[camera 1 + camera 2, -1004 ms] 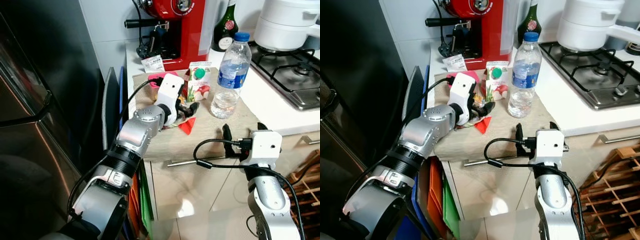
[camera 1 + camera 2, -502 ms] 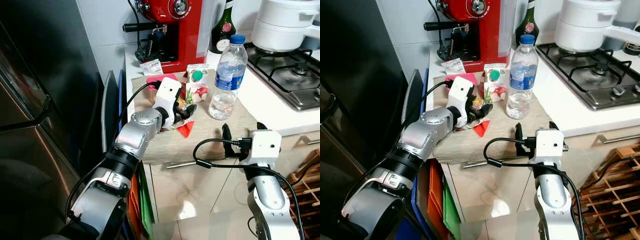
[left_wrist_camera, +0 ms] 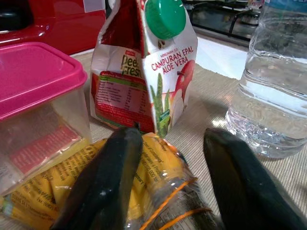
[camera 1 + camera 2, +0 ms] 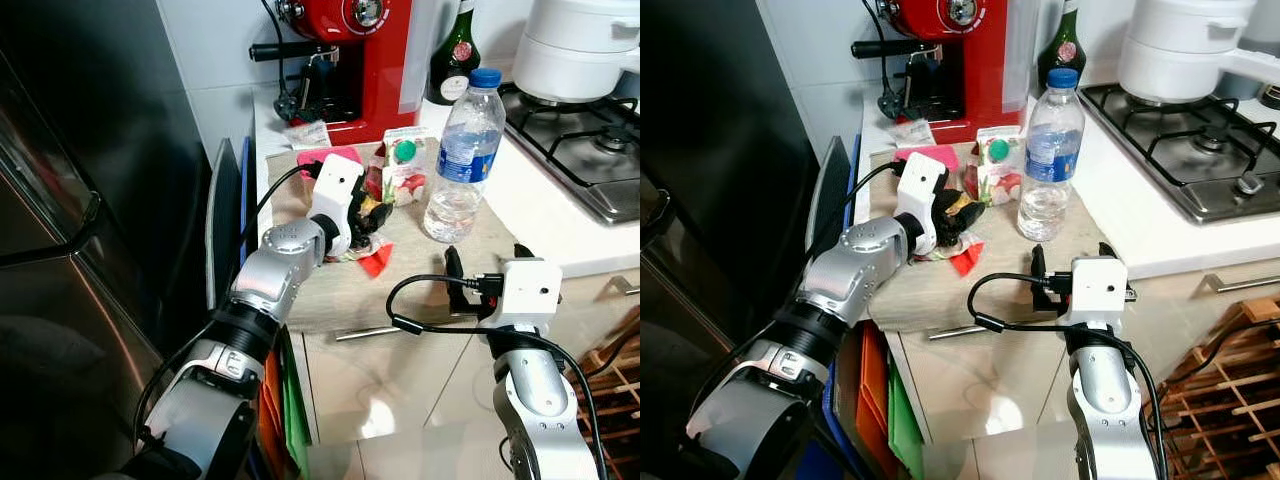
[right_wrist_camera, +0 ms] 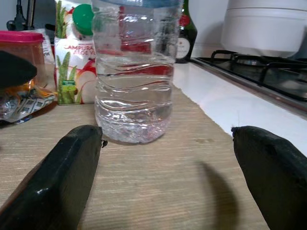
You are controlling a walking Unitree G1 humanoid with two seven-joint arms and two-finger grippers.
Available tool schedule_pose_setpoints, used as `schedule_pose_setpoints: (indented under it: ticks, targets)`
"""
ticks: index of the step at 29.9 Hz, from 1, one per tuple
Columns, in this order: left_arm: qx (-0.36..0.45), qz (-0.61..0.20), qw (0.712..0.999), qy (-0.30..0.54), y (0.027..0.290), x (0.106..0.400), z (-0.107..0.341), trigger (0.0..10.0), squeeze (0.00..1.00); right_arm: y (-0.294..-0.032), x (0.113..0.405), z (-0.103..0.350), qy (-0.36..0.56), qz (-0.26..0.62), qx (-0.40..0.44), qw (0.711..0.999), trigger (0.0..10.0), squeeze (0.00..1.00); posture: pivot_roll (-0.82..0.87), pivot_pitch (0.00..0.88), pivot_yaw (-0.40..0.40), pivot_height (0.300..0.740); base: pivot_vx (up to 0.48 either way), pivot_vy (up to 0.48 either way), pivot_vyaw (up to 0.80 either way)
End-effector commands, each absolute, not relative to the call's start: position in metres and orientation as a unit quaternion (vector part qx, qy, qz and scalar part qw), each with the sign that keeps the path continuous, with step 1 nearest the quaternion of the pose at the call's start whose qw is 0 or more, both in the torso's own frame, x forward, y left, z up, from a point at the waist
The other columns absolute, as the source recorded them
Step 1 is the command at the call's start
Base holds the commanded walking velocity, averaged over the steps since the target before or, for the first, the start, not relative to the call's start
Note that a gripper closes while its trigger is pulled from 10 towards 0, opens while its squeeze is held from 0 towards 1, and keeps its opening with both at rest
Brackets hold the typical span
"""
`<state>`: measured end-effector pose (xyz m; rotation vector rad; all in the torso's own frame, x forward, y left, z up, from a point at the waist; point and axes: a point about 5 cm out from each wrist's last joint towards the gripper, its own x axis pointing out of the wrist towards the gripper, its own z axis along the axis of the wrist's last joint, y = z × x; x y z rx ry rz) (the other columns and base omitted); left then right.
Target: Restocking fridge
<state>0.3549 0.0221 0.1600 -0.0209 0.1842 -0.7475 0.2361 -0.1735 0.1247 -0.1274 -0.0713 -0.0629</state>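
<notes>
Kitchen counter beside a dark fridge point(image 4: 90, 200) is holding the groceries. Left gripper point(image 3: 172, 177), fingers apart, is straddling a yellow snack packet point(image 3: 144, 177) on the woven mat point(image 5: 158, 172). Closing squarely should avoid snagging the pink-lidded tub point(image 3: 38, 96) or juice carton point(image 3: 153, 72) just beside it. Right gripper point(image 5: 168, 158) is waiting wide open near the water bottle point(image 5: 134, 72); a red coffee machine point(image 4: 350, 60) is standing behind.

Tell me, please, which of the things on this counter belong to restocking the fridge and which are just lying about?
For the fridge: snack packet between the open left gripper fingers, juice carton, water bottle, pink-lidded container.

Lying about: red coffee machine, wine bottle, white pot, gas hob.
</notes>
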Motion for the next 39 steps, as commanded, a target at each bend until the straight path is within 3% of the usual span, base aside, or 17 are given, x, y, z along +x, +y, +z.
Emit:
schedule_pose_setpoints:
  ticks: [1,6,10,15,24,25,27,28,39]
  targets:
    - [-0.015,-0.371,0.916,0.154,0.022,0.345,0.128,0.0,0.00,-0.174,0.237,0.126,-0.038,-0.032,-0.062,0.997,10.0,0.00,-0.11,0.000,0.103,0.740,0.000,0.000,0.00]
    - [-0.027,-0.375,0.918,0.129,0.023,0.347,0.137,0.0,0.00,-0.173,0.239,0.126,-0.039,-0.032,-0.061,0.997,10.0,0.00,-0.10,0.000,0.102,0.740,0.000,0.000,0.00]
    - [-0.084,-0.364,0.928,-0.012,0.034,0.358,0.203,0.0,0.00,-0.173,0.239,0.125,-0.039,-0.036,-0.058,0.997,10.0,0.00,-0.09,0.000,0.105,0.740,0.000,0.000,0.00]
    - [-0.115,-0.350,0.926,-0.084,0.058,0.365,0.250,0.0,0.00,-0.173,0.240,0.125,-0.038,-0.038,-0.056,0.997,10.0,0.00,-0.08,0.000,0.108,0.740,0.000,0.000,0.00]
    - [-0.107,-0.350,0.924,-0.113,0.066,0.360,0.260,0.0,0.00,-0.172,0.241,0.125,-0.040,-0.037,-0.058,0.997,10.0,0.00,-0.08,0.000,0.108,0.740,0.000,0.000,0.00]
    - [-0.071,-0.353,0.927,-0.108,0.063,0.355,0.254,10.0,0.00,-0.172,0.241,0.125,-0.040,-0.037,-0.058,0.997,10.0,0.00,-0.08,0.000,0.108,0.740,0.000,0.000,0.00]
    - [-0.044,-0.356,0.928,-0.103,0.063,0.352,0.249,10.0,0.00,-0.172,0.241,0.124,-0.040,-0.037,-0.059,0.997,10.0,0.00,-0.08,0.000,0.109,0.740,0.000,0.000,0.00]
    - [-0.032,-0.369,0.924,-0.097,0.063,0.348,0.243,10.0,1.00,-0.172,0.240,0.124,-0.039,-0.038,-0.059,0.997,10.0,0.00,-0.08,0.000,0.109,0.740,0.000,0.000,0.00]
    - [0.032,-0.372,0.926,-0.061,0.087,0.361,0.227,10.0,1.00,-0.154,0.240,0.118,-0.036,0.028,-0.072,0.996,10.0,0.00,-0.07,0.000,0.134,0.740,0.000,0.000,0.00]
